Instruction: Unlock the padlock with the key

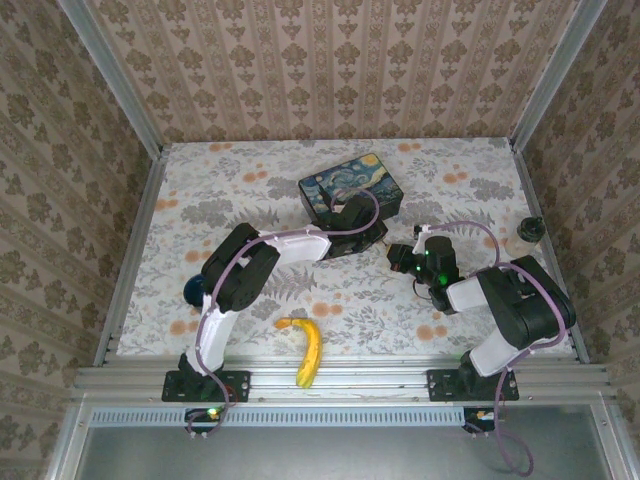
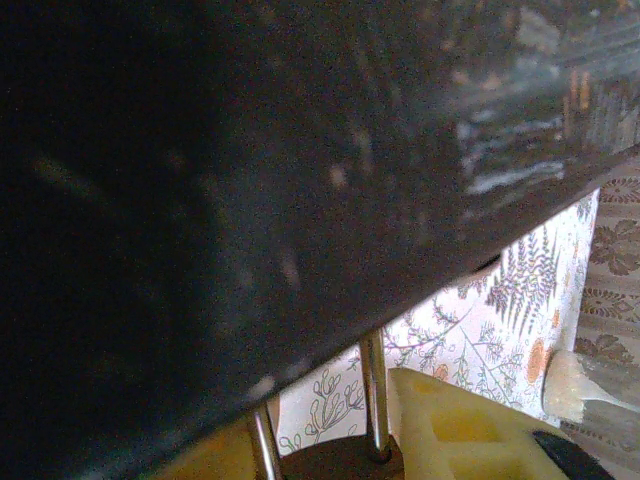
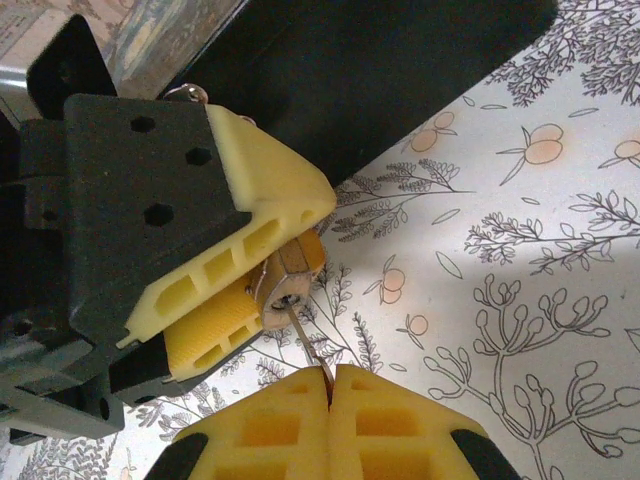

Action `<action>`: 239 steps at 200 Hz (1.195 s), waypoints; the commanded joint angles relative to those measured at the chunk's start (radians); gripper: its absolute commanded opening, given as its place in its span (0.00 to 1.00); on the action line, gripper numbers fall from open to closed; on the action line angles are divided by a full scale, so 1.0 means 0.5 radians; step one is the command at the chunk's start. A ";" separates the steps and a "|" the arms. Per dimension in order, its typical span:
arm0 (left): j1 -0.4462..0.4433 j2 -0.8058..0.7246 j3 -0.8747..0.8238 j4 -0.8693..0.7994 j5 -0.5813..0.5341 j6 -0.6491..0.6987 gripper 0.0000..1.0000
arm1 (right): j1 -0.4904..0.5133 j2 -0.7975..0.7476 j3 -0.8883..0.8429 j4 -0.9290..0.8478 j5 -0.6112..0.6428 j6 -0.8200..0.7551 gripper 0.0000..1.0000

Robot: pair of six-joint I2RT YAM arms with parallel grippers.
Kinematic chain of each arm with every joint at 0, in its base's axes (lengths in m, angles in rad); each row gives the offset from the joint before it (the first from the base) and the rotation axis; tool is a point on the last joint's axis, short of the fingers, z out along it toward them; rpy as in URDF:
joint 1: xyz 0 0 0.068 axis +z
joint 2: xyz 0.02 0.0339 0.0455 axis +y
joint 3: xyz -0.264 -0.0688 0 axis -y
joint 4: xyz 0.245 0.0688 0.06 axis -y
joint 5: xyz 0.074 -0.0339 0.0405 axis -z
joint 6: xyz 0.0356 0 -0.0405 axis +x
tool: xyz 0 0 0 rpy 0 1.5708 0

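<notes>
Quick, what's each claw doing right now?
The left gripper is closed, holding the padlock.
The right gripper is closed, pinching the key.

Quick headcount: two arms, left arm (image 1: 240,268) and right arm (image 1: 515,300), so two hands too, left hand (image 3: 280,265) and right hand (image 3: 330,388). One padlock (image 3: 290,282), with two silvery shackle legs (image 2: 375,385) showing in the left wrist view. One key (image 3: 310,345). One banana (image 1: 306,350), lower middle of the overhead frame. One starry-night tin box (image 1: 350,183), upper centre. One dark blue round thing (image 1: 195,290) at the left, one small dark knob-like item (image 1: 530,228) at the right edge. Just the one worktop (image 1: 450,180) under everything.
</notes>
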 commanded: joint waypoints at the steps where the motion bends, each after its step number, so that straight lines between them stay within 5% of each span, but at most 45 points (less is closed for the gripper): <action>1: -0.032 0.111 -0.045 -0.032 0.352 -0.274 0.00 | -0.008 -0.003 0.047 0.078 0.049 0.020 0.00; 91: -0.035 0.111 -0.051 -0.017 0.370 -0.276 0.00 | -0.013 0.063 0.091 0.147 -0.004 0.109 0.00; 239: -0.035 0.122 -0.062 0.031 0.428 -0.303 0.00 | -0.156 0.153 0.211 0.330 -0.449 0.423 0.00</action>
